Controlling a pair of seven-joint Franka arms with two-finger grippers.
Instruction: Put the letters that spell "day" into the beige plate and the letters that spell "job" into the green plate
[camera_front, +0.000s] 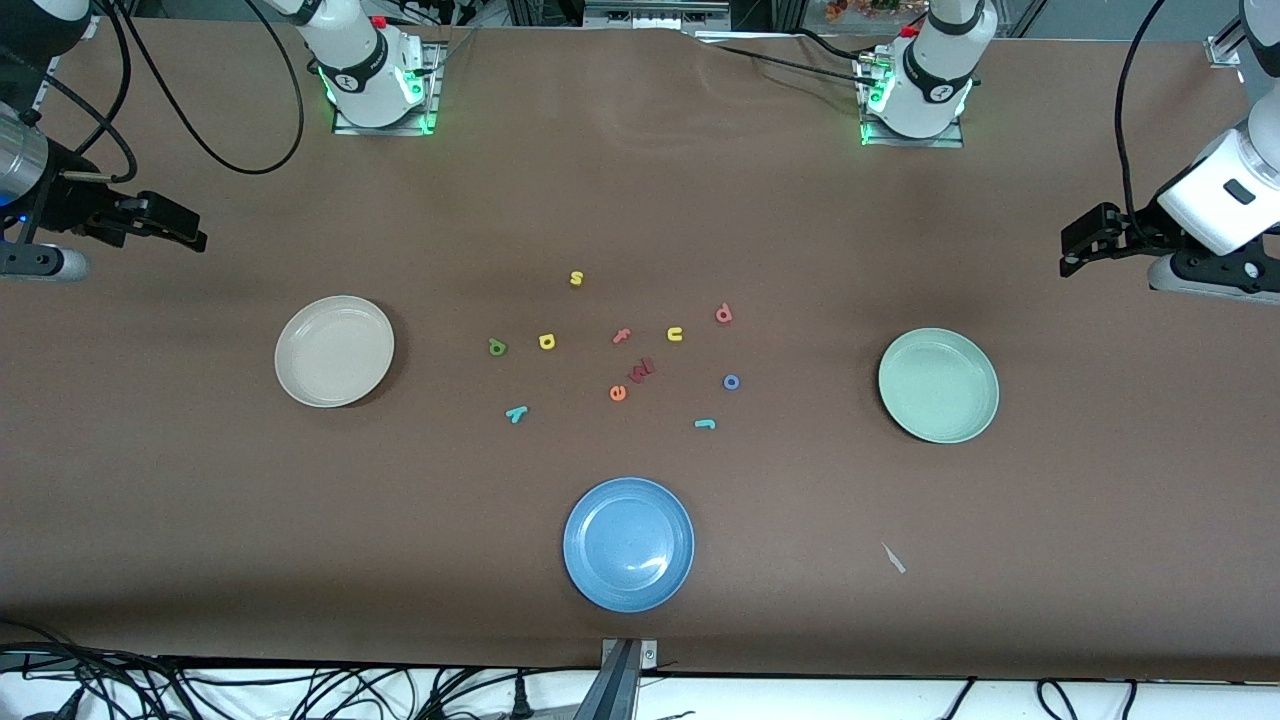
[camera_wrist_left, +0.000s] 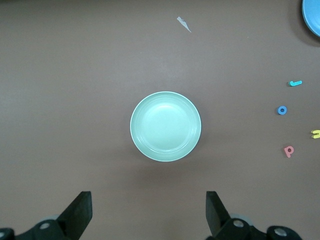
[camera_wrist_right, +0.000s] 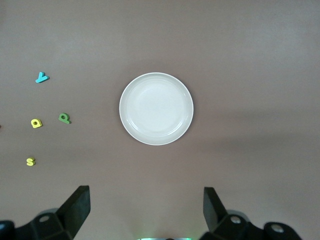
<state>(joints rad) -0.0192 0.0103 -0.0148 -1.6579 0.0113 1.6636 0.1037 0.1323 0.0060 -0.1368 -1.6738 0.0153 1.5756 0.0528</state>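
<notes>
While both arms wait at the two ends of the table, you see only part of each one in the front view. The left gripper (camera_front: 1068, 250) hangs over the bare cloth at the left arm's end, its fingers (camera_wrist_left: 80, 212) spread wide and holding nothing. The right gripper (camera_front: 195, 235) hangs over the right arm's end, also fully open and empty, with its arm cut off by the picture's edge.

Take the blue plate (camera_front: 590, 575) as your landmark; it lies nearest to the front camera. All letters lie farther from the camera than it. The teal "y" (camera_front: 516, 413), the dark green "a" (camera_front: 497, 347) and the yellow "d" (camera_front: 546, 342) lie toward the right arm's end from it. The teal "j" (camera_front: 705, 424), the blue "o" (camera_front: 731, 382) and the pinkish-red "b" (camera_front: 724, 314) lie toward the left arm's end. Between these groups you find a yellow "s" (camera_front: 576, 278), a yellow "u" (camera_front: 675, 334), a pink "f" (camera_front: 622, 336), an orange "e" (camera_front: 617, 393) and a dark red piece (camera_front: 642, 371) whose shape is hard to read. A small pale scrap (camera_front: 893, 558) lies on the table (camera_front: 200, 520) toward the left arm's end.

The beige plate (camera_front: 300, 385) and the green plate (camera_front: 905, 415) are well apart from the letters, and all three plates hold nothing.
</notes>
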